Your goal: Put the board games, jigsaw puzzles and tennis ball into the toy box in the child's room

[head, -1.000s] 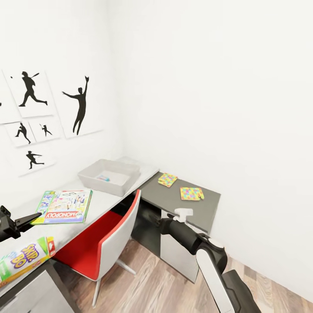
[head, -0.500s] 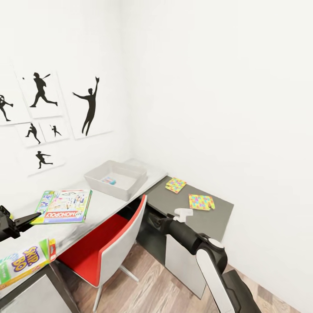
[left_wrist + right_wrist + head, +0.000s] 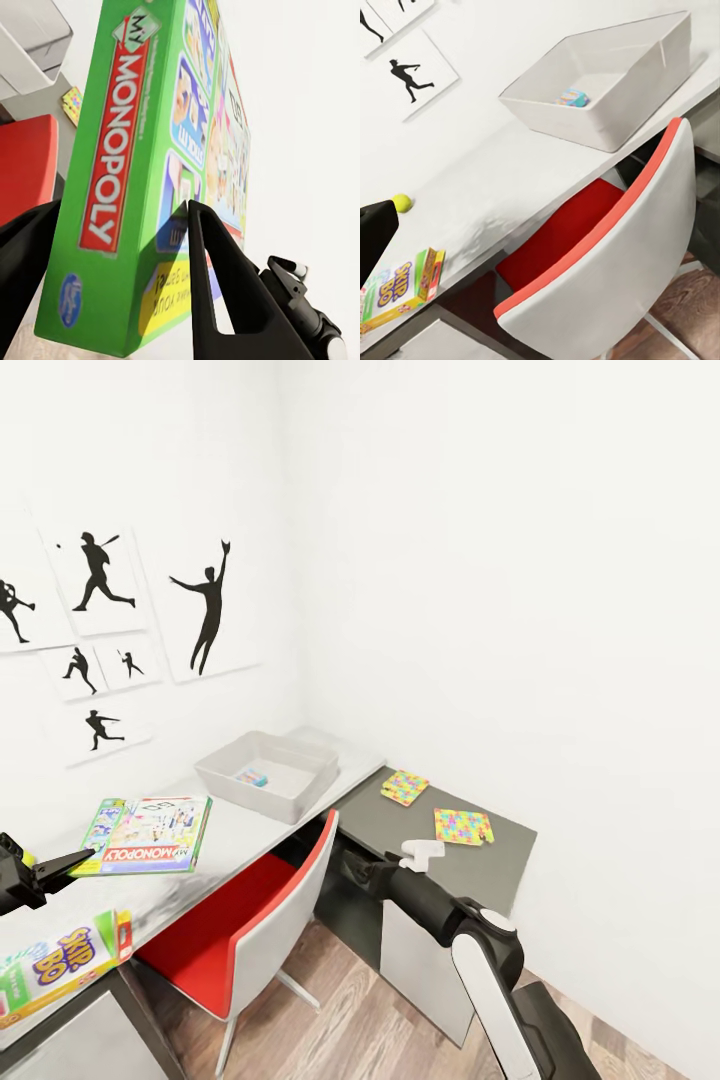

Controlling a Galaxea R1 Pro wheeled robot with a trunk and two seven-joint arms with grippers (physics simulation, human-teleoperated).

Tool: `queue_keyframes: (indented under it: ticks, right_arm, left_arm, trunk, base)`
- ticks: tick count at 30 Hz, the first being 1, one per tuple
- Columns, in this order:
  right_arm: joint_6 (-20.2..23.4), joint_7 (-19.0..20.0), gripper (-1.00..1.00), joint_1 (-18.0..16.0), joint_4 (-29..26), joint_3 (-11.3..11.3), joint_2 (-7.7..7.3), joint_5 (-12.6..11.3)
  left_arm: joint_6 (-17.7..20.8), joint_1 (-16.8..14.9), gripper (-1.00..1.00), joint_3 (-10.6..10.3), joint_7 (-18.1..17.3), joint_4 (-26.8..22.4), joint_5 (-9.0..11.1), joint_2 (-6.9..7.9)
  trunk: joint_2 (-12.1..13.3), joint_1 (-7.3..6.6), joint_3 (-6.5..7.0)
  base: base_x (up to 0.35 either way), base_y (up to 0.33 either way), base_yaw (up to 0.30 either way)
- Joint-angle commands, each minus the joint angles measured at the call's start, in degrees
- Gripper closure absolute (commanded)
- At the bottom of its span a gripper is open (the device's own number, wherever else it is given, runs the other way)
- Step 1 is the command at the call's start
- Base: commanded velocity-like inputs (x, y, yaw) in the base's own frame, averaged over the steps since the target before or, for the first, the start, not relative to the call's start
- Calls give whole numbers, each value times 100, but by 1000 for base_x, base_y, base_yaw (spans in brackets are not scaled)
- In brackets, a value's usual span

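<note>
The left tool [image 3: 112, 225] has its two dark fingers set on either side of the Monopoly box [image 3: 148, 834], closed on its edge, and the box is held flat above the pale desk [image 3: 240, 830]. The Skip-Bo box [image 3: 60, 964] lies on the desk near the front edge, on the side of the Monopoly box away from the toy box [image 3: 268, 775]. The toy box sits on the desk toward the corner of the room, with a small blue box [image 3: 572, 97] lying inside it. The tennis ball [image 3: 402, 202] rests on the desk, between the Skip-Bo box and the wall, well apart from the toy box. Two puzzle boards lie on the lower dark part of the desk beyond the toy box: one [image 3: 404, 787] nearer the toy box, the other [image 3: 463, 826] further out. A red and white chair [image 3: 262, 908] stands just in front of the toy box. The right arm [image 3: 440, 910] reaches out beside the chair; whether the right tool is open or closed cannot be told.
</note>
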Motion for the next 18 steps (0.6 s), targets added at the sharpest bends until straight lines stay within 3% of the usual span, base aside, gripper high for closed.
queue_keyframes:
  ticks: [1,15,18]
  right_arm:
    - [29,12,-100,-5,-5,-6,2,-5]
    - [85,-26,-100,-34,-5,-27,13,-23]
    - [303,-51,-100,-317,-4,-46,27,-50]
  left_arm:
    - [60,-5,100,1,-25,1,-6,1]
    - [60,-5,100,-3,-25,-19,0,-9]
    - [63,-5,100,-1,-25,-23,-3,-19]
  trunk:
    - [31,-20,7]
    - [593,-327,258]
    - [713,-393,312]
  base:
    - [0,0,0]
    - [0,0,0]
    - [0,0,0]
